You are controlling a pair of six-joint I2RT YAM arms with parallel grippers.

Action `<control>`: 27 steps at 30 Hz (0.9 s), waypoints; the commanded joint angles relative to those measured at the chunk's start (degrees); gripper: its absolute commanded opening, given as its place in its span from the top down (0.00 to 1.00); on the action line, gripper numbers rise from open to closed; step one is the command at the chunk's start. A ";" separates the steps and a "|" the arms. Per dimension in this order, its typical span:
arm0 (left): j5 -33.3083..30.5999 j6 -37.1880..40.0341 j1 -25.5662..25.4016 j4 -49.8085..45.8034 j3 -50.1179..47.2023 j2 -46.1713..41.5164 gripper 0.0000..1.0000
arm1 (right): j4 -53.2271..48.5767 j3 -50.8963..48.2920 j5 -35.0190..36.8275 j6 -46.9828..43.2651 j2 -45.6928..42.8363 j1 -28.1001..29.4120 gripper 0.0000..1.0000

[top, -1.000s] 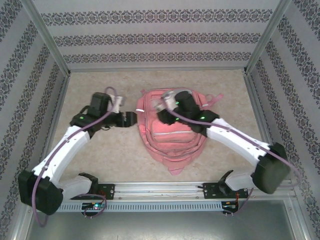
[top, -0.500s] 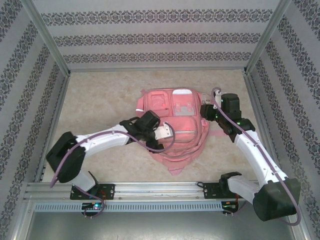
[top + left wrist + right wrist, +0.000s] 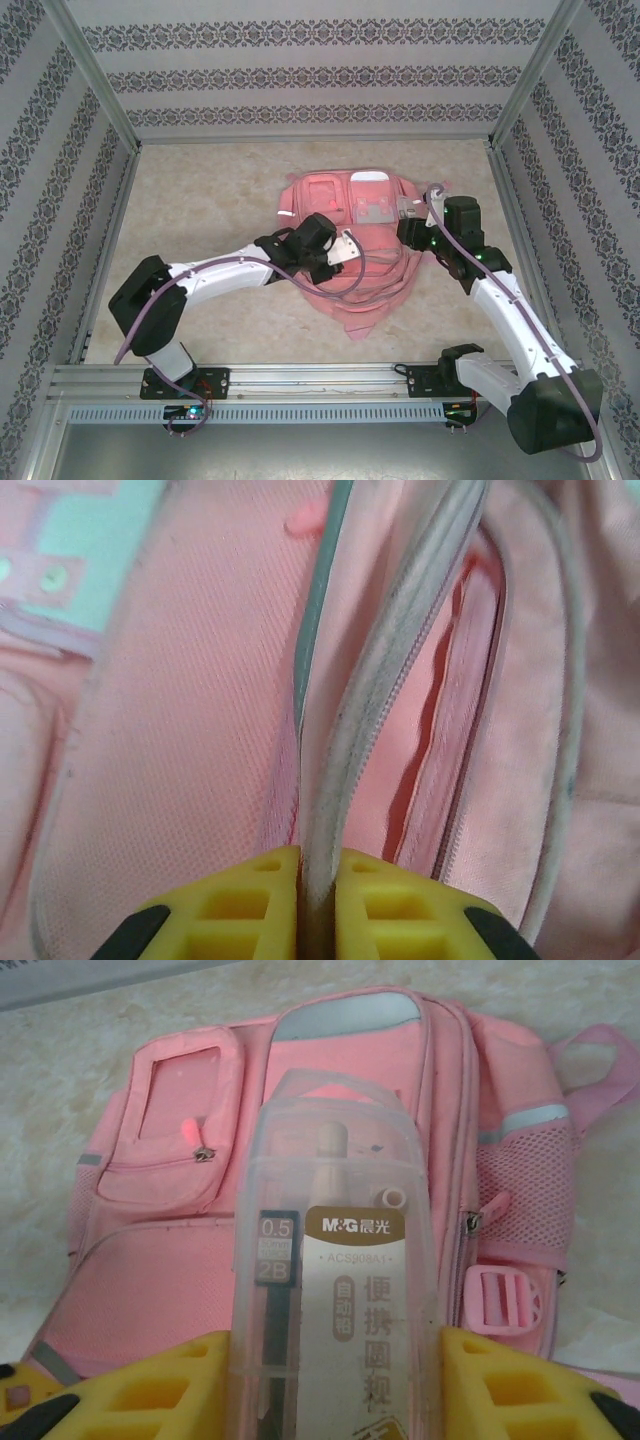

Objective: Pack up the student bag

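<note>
The student bag (image 3: 320, 195) is pink with a window pocket and pale strips, lying flat on the bench (image 3: 200, 200) at frame centre. The left end effector (image 3: 318, 880) is clamped on its zipper edge (image 3: 370, 700). The right end effector (image 3: 335, 1380) is clamped on a clear stationery case (image 3: 335, 1210).

Student bag (image 3: 150, 1300): pink woven cloth, matt and fine-grained, with an open-mesh side pocket (image 3: 525, 1185) and a greyish, grubby-looking zip tape (image 3: 370, 710). Case (image 3: 340, 1160): clear smooth plastic, faintly glossy, with a printed paper-looking label; the right gripper (image 3: 333, 1360) pads (image 3: 150, 1385) against it are yellow moulded plastic, matt. Table (image 3: 200, 200): pale mottled stone-look top, matt; near rail (image 3: 300, 378) bare metal.
</note>
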 commanded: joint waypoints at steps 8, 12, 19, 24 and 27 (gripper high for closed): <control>15.62 -17.15 10.91 0.89 6.66 -2.92 1.00 | -1.00 -4.73 -9.30 -1.44 -9.06 4.78 0.68; 16.58 -19.60 12.04 5.36 7.19 -3.51 1.00 | 1.19 -7.52 -21.89 -12.97 -12.26 9.88 0.68; 20.14 -18.36 12.12 2.82 10.30 -2.66 1.00 | -1.98 -5.31 -16.28 -45.46 -4.42 20.74 0.72; 22.28 -17.24 12.30 1.05 9.74 -4.81 1.00 | 0.20 0.12 -5.28 -54.13 6.92 20.79 0.68; 22.84 -16.99 12.31 0.74 8.51 -5.89 1.00 | 4.02 2.07 0.13 -56.50 11.43 20.98 0.65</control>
